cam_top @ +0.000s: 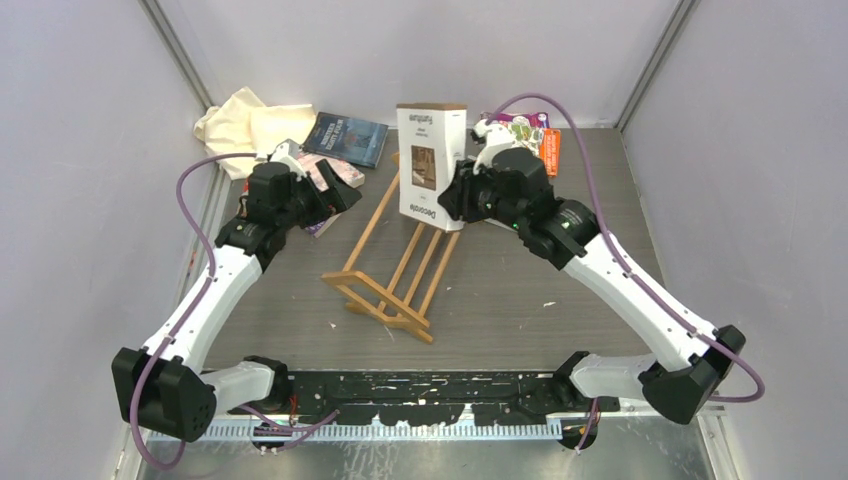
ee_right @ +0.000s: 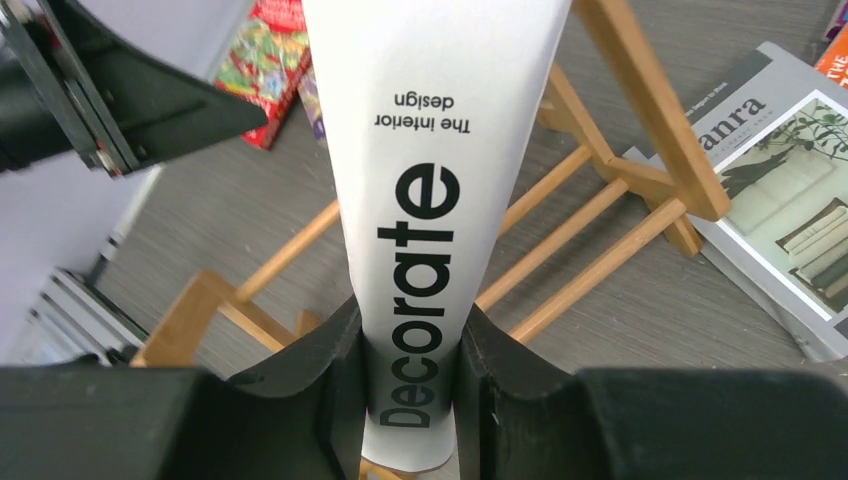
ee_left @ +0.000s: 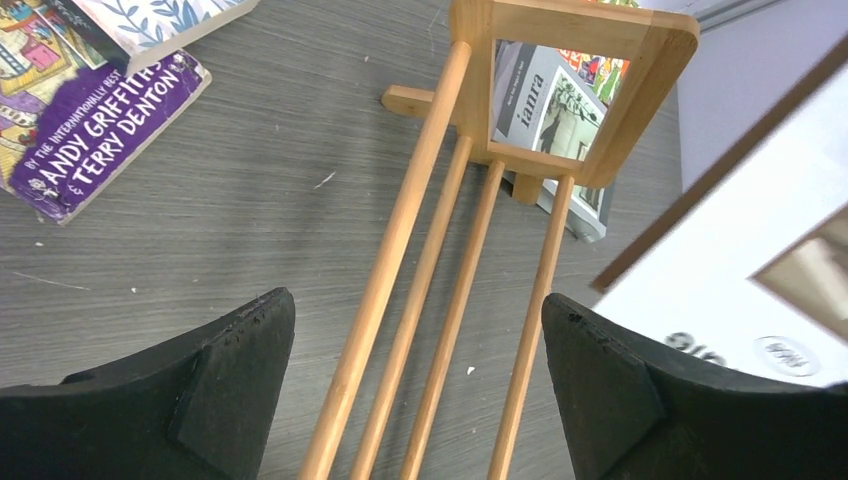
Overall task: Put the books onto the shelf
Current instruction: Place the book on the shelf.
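Decorate book [ee_right: 425, 150] pinched upright in right gripper [ee_right: 410, 335], contact with shelf [ee_left: 400, 260] unclear; left gripper [ee_left: 417, 305] gapes empty above it.

Left gripper [ee_left: 415, 303], jaws spread wide, one black finger [ee_left: 235, 370] to either side of the shelf [ee_left: 472, 80]. The shelf's four slats run away over the grey table [ee_left: 250, 220] to a square open frame end. Left of the shelf lies a purple book [ee_left: 105, 125], partly under a leaf-patterned book [ee_left: 165, 20]. Beyond the frame end, seen through it, lies a magazine [ee_left: 550, 105]. Right of the shelf is a tilted white book [ee_left: 730, 270].
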Tool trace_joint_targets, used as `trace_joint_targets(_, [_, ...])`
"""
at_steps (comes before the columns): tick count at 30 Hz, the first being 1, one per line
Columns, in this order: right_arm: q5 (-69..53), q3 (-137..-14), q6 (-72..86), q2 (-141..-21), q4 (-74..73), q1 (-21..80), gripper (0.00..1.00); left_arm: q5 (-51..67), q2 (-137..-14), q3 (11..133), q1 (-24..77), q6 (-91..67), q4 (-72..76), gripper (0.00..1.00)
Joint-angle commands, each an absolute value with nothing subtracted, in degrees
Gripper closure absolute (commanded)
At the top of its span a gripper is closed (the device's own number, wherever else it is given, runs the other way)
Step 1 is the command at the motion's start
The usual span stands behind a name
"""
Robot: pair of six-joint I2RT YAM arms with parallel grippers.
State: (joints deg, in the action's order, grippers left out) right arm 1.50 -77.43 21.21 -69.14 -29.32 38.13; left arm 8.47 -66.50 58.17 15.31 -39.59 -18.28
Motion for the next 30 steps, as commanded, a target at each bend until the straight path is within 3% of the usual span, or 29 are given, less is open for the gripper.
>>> trace_joint_targets(1, [6.71,-80.53,14.39,-71.4,-29.23,42.12,0.64,11.32,-66.91,60.61,15.38,-41.09,-16.76,0.07])
trace_joint_targets(30, [10.2,-82.69,-4.09,-85.5,-24.87,44.96,0.63,29.16,-78.46,65.51,15.7,-43.38,-10.1,0.24])
